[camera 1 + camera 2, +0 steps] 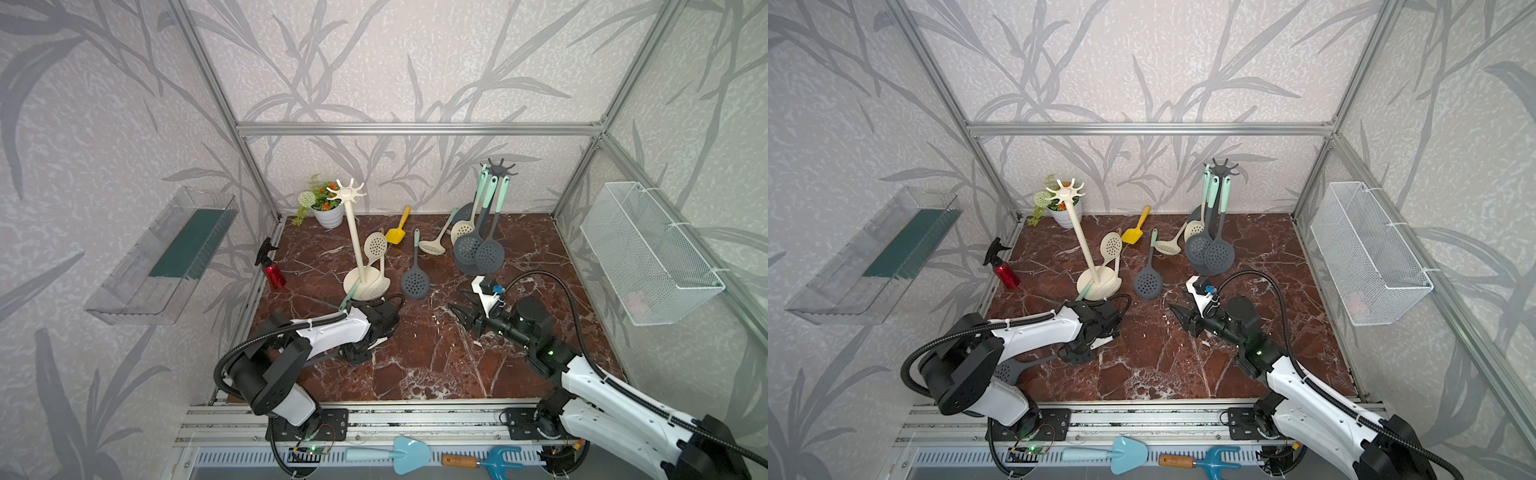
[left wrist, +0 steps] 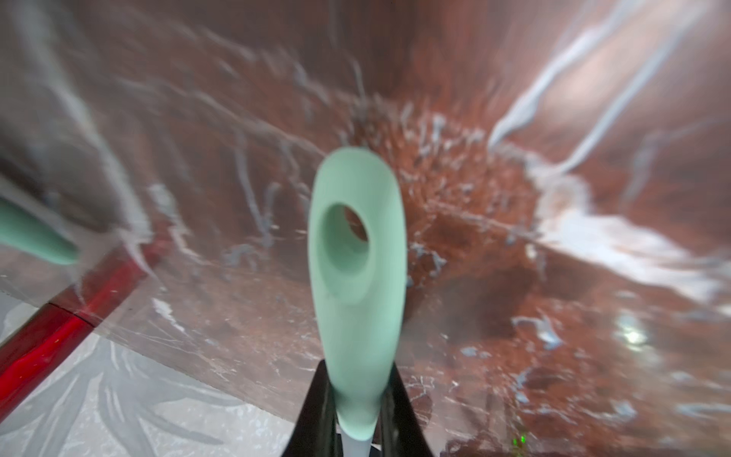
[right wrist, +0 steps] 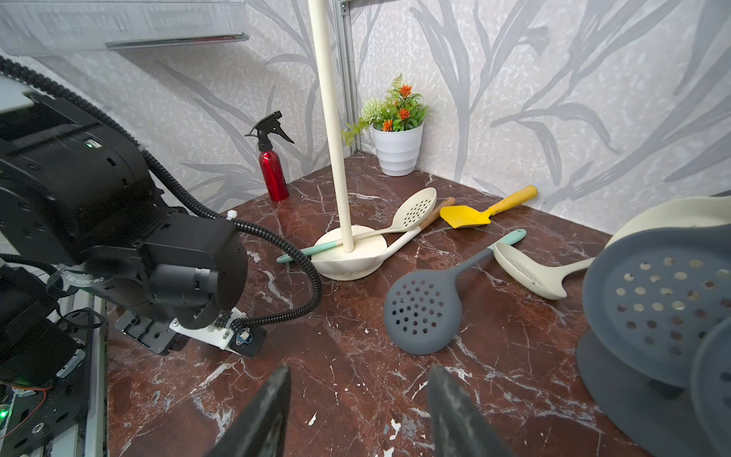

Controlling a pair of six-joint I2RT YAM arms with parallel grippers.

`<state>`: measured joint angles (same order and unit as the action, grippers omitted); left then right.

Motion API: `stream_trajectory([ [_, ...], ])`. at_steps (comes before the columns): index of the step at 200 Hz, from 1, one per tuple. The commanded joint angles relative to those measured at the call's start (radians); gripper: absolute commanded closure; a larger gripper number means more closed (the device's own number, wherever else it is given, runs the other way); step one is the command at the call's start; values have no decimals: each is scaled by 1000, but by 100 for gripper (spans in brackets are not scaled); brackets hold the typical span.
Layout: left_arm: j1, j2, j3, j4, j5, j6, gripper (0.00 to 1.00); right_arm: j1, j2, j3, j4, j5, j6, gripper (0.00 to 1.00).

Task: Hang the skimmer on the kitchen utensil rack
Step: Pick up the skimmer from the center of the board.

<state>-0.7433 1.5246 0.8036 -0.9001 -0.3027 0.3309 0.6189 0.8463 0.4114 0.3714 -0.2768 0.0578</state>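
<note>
The dark grey perforated skimmer [image 1: 1007, 370] with a mint-green handle sits low at the near left of the red-brown marble tabletop [image 1: 1163, 365], its long axis left-right and its head leftward. A top view shows that head, while the left wrist view shows only the handle's holed end, clamped in the left gripper [image 2: 358, 366]. The right gripper [image 3: 358, 370] is spread and empty.

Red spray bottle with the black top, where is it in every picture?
Both top views: red spray bottle at the red-brown marble tabletop's left edge.
Left wrist: blurred red streak, probably it.
Right wrist: upright beside the cream rack pole.
Shared landmark: that tabletop.
</note>
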Motion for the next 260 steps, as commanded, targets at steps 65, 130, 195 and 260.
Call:
stream_trajectory([
  [65, -65, -321, 165, 98, 231, -38, 97, 7, -133, 32, -49, -41, -3, 44],
  [130, -64, -498, 159, 314, 447, -113, 99, 22, -127, -17, 73, -109, 58, 44],
  [195, -64, -541, 148, 498, 504, -233, 100, 133, -48, -9, 102, -18, 16, 44],
  [260, -65, -529, 129, 689, 481, -401, 100, 284, 97, -43, 259, 220, 43, 44],
])
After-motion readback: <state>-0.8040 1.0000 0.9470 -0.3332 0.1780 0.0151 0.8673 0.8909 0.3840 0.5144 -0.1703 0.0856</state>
